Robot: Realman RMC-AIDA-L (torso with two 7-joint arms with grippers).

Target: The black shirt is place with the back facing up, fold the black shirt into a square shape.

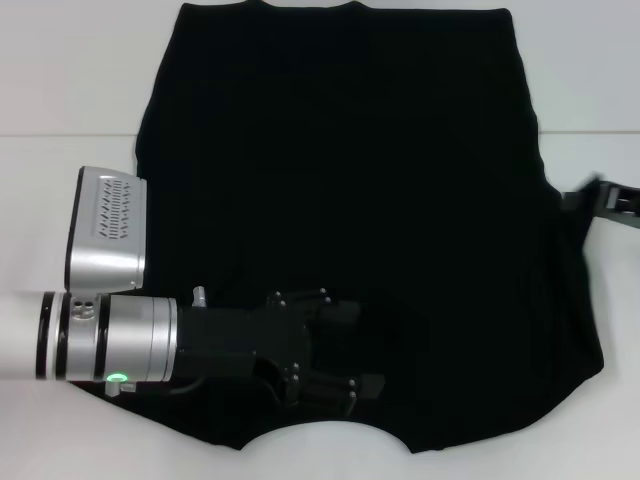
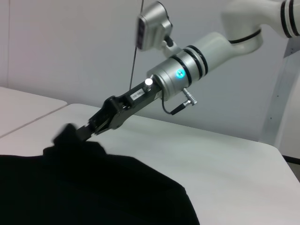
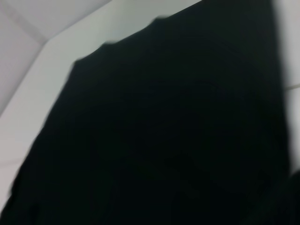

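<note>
The black shirt [image 1: 350,200] lies mostly spread, folding barely begun. The right gripper [image 2: 82,132] pinches its edge at frame right. I cannot tell the left gripper's [image 1: 345,350] state, lower centre.

Black shirt [image 3: 168,131] over white table [image 3: 56,51]

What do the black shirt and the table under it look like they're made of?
The black shirt looks like soft matte knit fabric, probably cotton or similar: it reflects no light, and it bunches into a peak where the right gripper meets its edge. The table looks like a hard, smooth white board, perhaps laminate, with an even, faint sheen. The left gripper is over the shirt.
</note>
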